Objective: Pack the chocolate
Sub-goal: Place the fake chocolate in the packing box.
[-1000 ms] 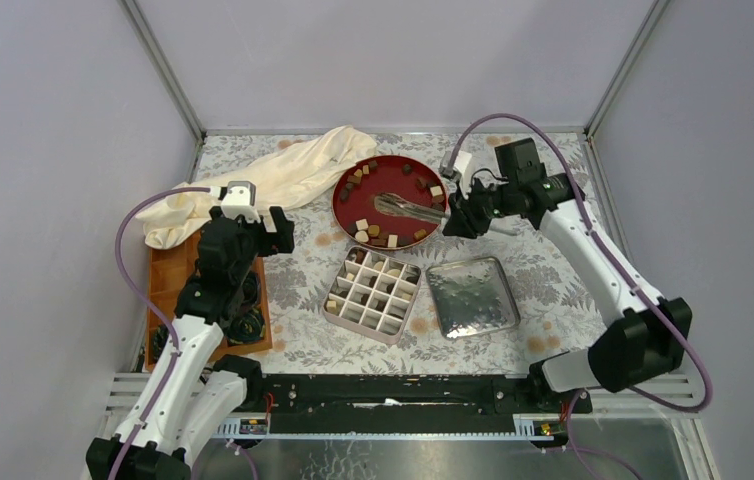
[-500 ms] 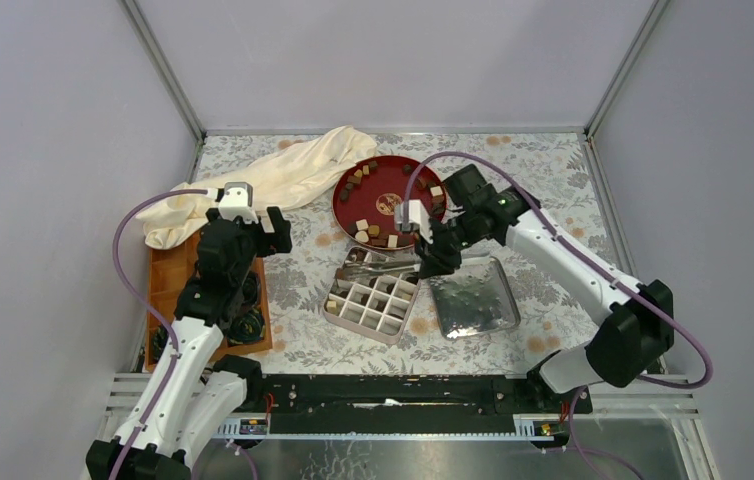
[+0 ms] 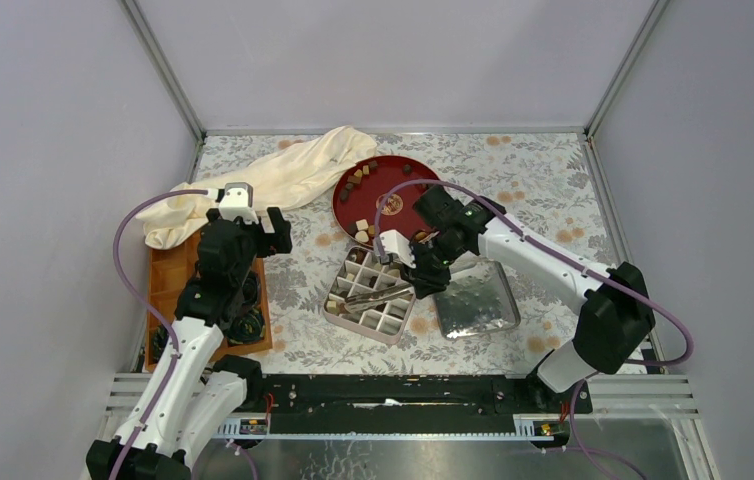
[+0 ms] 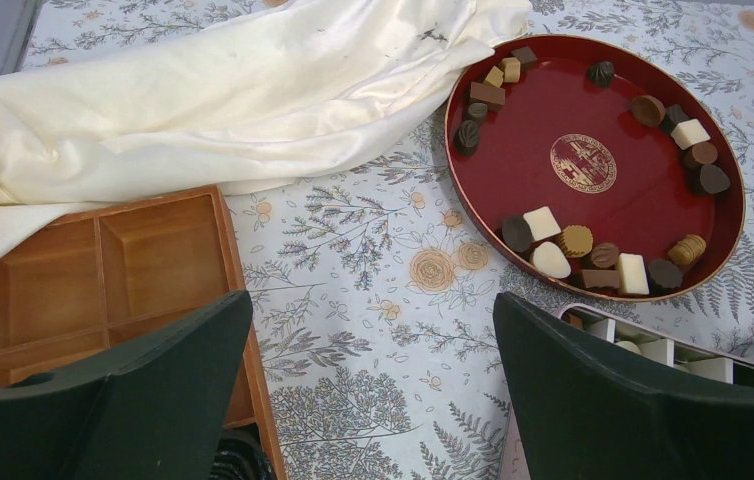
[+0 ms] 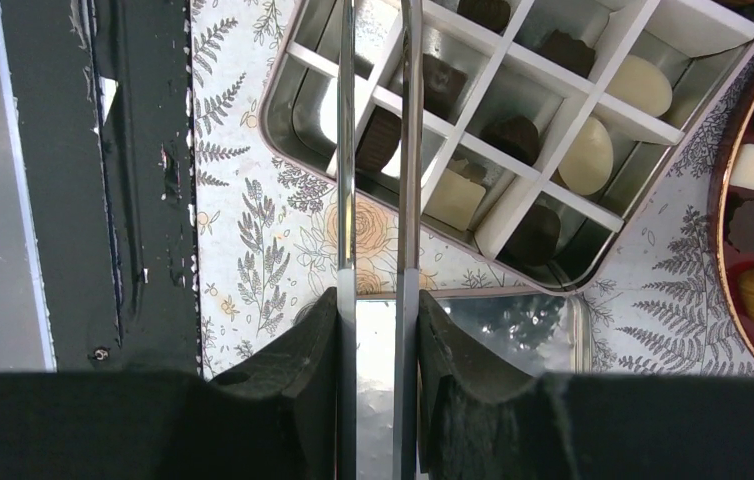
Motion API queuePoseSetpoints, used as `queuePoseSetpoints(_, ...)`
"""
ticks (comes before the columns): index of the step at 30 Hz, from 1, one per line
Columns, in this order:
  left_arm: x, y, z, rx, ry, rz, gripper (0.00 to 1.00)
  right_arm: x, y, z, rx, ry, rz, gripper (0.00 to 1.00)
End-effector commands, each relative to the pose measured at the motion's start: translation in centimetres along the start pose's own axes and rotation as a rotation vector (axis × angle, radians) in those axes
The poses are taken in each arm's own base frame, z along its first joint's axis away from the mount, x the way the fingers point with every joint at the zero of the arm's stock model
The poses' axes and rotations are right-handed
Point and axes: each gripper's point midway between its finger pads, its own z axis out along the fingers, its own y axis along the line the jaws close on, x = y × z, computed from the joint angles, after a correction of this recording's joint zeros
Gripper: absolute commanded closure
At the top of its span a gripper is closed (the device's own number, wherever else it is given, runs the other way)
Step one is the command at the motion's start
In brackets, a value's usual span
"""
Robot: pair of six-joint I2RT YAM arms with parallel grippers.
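We start with the flower-patterned table (image 3: 553, 180), with a cream cloth (image 3: 293, 170) heaped in its upper left and a wooden tray (image 3: 168, 285) at the left edge. The left arm has not stirred in the last second. The left gripper (image 4: 371, 310) hangs spread wide and empty above the wooden tray's right edge.

The right arm has made the change. A second ago it reached over the red tray (image 4: 553, 110) at upper centre. Now it has swung down and left, and its right gripper (image 5: 378, 330) is over the near corner of the silver lid (image 3: 478, 305), pinching the handle end of metal tongs (image 5: 347, 200). The tongs' blades lie across the divided tin (image 3: 358, 327) at centre frame, nearly closed.

We take this as a carry from tray to tin, with the drop next. The tong tips run off the top of the wrist view, so we cannot tell if they hold a piece.

Most chocolate (image 4: 543, 222) sits along the red tray's rim. Several cells in the tin already hold pieces, such as a cream oval (image 5: 588, 155) at the wrist view's upper right. Many cells are bare, so much packing is left.
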Motion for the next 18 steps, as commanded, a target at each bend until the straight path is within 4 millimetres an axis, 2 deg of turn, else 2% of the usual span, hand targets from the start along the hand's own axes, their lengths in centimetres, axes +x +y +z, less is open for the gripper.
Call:
queuePoseSetpoints(1,-0.89,-0.25,-0.09,0.012,-0.043,0.013,0.01,0.21,0.07,-0.01,0.009,0.019,-0.034,0.90)
queuePoseSetpoints(18,-0.80,-0.37,-0.08,0.020,-0.040,0.014,0.01,0.61,-0.08,0.44,0.007,0.038,-0.021,0.72)
